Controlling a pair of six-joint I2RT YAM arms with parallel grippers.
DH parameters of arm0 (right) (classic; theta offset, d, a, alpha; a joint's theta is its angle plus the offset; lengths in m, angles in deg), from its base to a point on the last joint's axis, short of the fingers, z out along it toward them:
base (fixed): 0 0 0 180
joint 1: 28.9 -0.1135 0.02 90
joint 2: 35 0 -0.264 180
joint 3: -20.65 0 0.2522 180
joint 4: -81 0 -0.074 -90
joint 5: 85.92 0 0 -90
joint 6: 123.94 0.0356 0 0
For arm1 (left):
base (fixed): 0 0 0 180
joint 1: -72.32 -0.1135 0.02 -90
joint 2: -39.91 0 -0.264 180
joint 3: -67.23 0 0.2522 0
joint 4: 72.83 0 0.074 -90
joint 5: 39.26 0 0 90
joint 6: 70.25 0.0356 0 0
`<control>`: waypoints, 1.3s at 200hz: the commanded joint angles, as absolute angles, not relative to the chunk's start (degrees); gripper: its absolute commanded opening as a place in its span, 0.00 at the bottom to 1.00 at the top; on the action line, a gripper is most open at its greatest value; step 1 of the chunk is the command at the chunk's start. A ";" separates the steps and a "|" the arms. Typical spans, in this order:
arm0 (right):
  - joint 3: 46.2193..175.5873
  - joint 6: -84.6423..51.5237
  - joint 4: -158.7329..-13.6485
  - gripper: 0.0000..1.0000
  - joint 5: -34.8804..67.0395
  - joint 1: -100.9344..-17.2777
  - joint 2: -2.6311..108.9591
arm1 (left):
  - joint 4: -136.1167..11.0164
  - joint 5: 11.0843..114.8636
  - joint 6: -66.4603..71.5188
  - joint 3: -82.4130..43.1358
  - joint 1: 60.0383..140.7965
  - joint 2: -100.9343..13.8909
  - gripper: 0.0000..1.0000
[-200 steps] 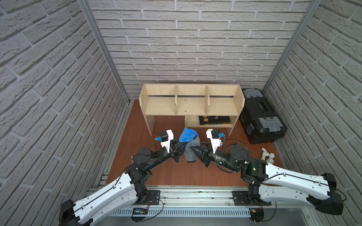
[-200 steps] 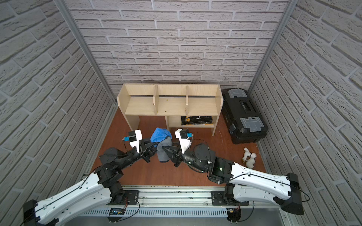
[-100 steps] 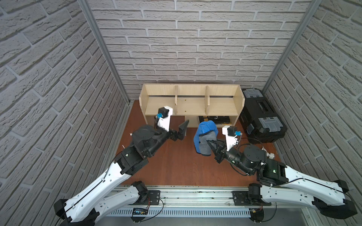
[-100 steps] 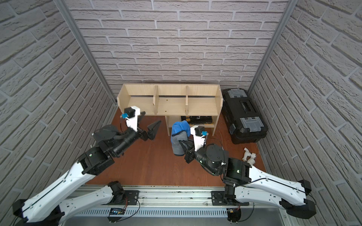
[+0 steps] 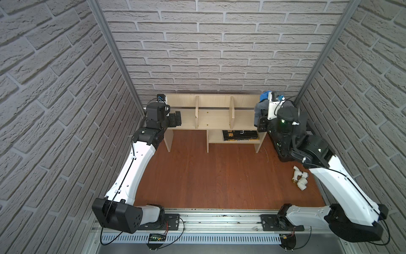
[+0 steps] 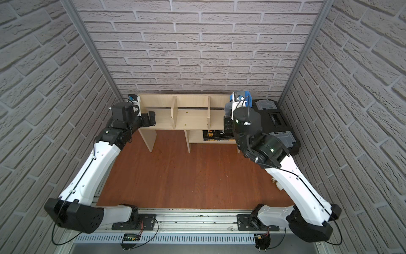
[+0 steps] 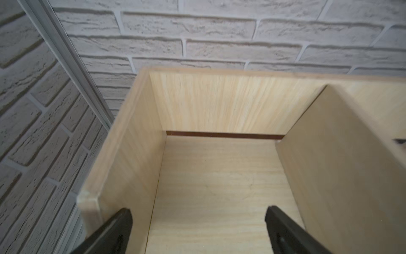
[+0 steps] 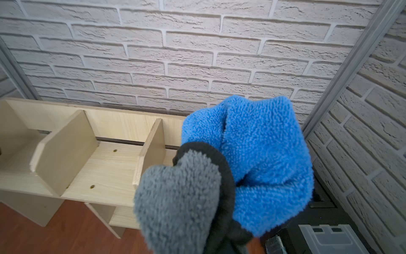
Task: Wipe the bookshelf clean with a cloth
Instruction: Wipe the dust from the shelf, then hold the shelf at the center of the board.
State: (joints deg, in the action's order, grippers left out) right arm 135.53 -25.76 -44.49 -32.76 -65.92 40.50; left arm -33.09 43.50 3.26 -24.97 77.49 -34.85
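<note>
I am holding the soft microfibre cloth (image 8: 241, 167), bright blue on one face and grey on the other with a dark trim, and my right gripper (image 5: 261, 119) is clamped tight on a bunched part of it, so most of the fabric is hanging loose in front of the jaws. In both top views the cloth is hanging at the right end of the wide, low, pale-wood bookshelf (image 5: 213, 116), over its right compartment. Whether it is already touching the board I cannot tell, because the fabric is hiding that spot. My left gripper (image 7: 198, 211) is standing with its jaws wide apart and holding nothing, at the front of the left compartment, close to the end panel. I judge that the wiping is only beginning. To do it well, I am thinking to lower the cloth until it is lying flat on the board, then to sweep slowly from the back to the front and along the upright divider (image 8: 151, 151). I should also stay away from the black toolbox (image 6: 276, 123) just beside the bookshelf.
</note>
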 commanded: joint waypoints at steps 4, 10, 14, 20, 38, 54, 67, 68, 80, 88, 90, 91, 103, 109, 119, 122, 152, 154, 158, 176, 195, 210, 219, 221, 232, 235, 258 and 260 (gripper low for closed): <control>139.18 -25.15 -38.96 0.03 -25.53 -60.85 48.01 | -37.71 45.62 1.58 -22.49 74.57 -32.81 0.98; 139.26 -24.31 -38.92 0.03 -25.28 -59.95 49.02 | -37.71 45.74 1.53 -22.26 74.15 -33.13 0.98; 139.12 -23.39 -39.07 0.03 -24.59 -58.91 49.71 | -37.84 45.80 1.49 -22.13 73.96 -33.15 0.98; 138.46 -21.98 -39.47 0.03 -23.47 -57.71 50.14 | -38.12 46.02 1.55 -21.66 73.74 -33.07 0.98; 133.96 -18.35 -43.22 0.03 -16.45 -54.96 49.82 | -40.65 47.09 1.23 -19.16 73.01 -31.38 0.98; 131.19 -16.24 -44.48 0.03 -12.83 -53.56 50.52 | -42.25 49.40 0.76 -17.72 72.28 -28.80 0.98; 129.90 -15.61 -44.14 0.03 -12.63 -52.69 51.69 | -43.91 51.45 0.70 -17.02 71.73 -25.84 0.98; 129.84 -15.55 -44.12 0.03 -12.67 -52.62 51.76 | -43.97 51.45 0.69 -17.02 71.72 -25.62 0.98; 128.03 -14.93 -44.62 0.03 -12.58 -51.70 51.86 | -42.76 50.89 2.01 -18.30 71.52 -23.53 0.98; 126.57 -14.42 -45.25 0.03 -12.16 -51.10 51.47 | -41.08 49.19 3.41 -19.60 71.42 -22.93 0.98; 126.25 -14.32 -45.49 0.03 -12.04 -50.95 51.35 | -40.86 48.73 3.76 -19.78 71.43 -22.89 0.98; 126.08 -14.29 -45.59 0.03 -11.93 -50.96 51.28 | -40.69 48.60 3.93 -19.89 71.39 -22.87 0.98; 124.79 -14.15 -46.36 0.03 -11.41 -50.44 50.63 | -40.25 47.19 5.04 -20.10 70.73 -23.25 0.98; 124.53 -14.21 -46.29 0.03 -11.75 -50.35 50.53 | -40.49 47.85 4.78 -19.99 69.91 -24.05 0.98; 124.39 -14.30 -46.17 0.03 -12.06 -50.22 50.52 | -41.24 50.75 3.44 -19.79 68.40 -26.18 0.98; 124.39 -14.26 -46.21 0.03 -12.01 -50.18 50.52 | -41.71 51.90 2.97 -19.73 67.91 -26.98 0.98; 123.99 -14.34 -46.19 0.03 -10.69 -50.00 50.30 | -43.26 56.78 0.68 -20.89 65.49 -34.54 0.98; 123.93 -14.37 -46.19 0.03 -10.82 -50.00 50.27 | -43.32 56.85 0.63 -20.85 65.43 -34.96 0.98; 123.79 -14.41 -46.21 0.03 -10.86 -50.00 50.17 | -43.76 57.00 0.67 -20.69 65.19 -35.38 0.98; 123.96 -14.63 -46.10 0.03 -11.01 -49.91 50.58 | -47.17 58.84 -0.20 -18.29 63.94 -36.27 0.98; 123.83 -14.10 -48.10 0.03 -5.16 -49.91 51.81 | -50.57 62.05 -1.24 -16.12 63.25 -37.25 0.98; 122.82 -13.18 -51.52 0.03 1.08 -50.09 52.85 | -52.37 64.54 -1.75 -15.28 63.28 -37.74 0.98; 122.31 -12.30 -53.25 0.03 2.71 -50.33 53.23 | -52.72 65.88 -2.34 -15.11 63.27 -37.89 0.96; 122.13 -12.03 -53.58 0.03 2.82 -50.32 53.24 | -52.80 66.11 -2.45 -15.03 63.27 -37.90 0.95; 120.95 -10.60 -55.76 0.03 3.01 -50.35 53.25 | -53.43 66.74 -3.62 -14.58 63.44 -37.64 0.87; 120.63 -10.31 -56.38 0.03 3.07 -50.35 53.18 | -53.33 66.62 -3.66 -14.44 63.57 -37.57 0.85; 120.86 -9.91 -55.92 0.03 1.74 -50.35 54.20 | -52.44 65.03 -3.54 -13.95 64.71 -36.63 0.63; 121.30 -10.05 -55.26 0.03 1.08 -50.35 54.32 | -52.33 64.89 -3.43 -13.95 64.84 -36.58 0.61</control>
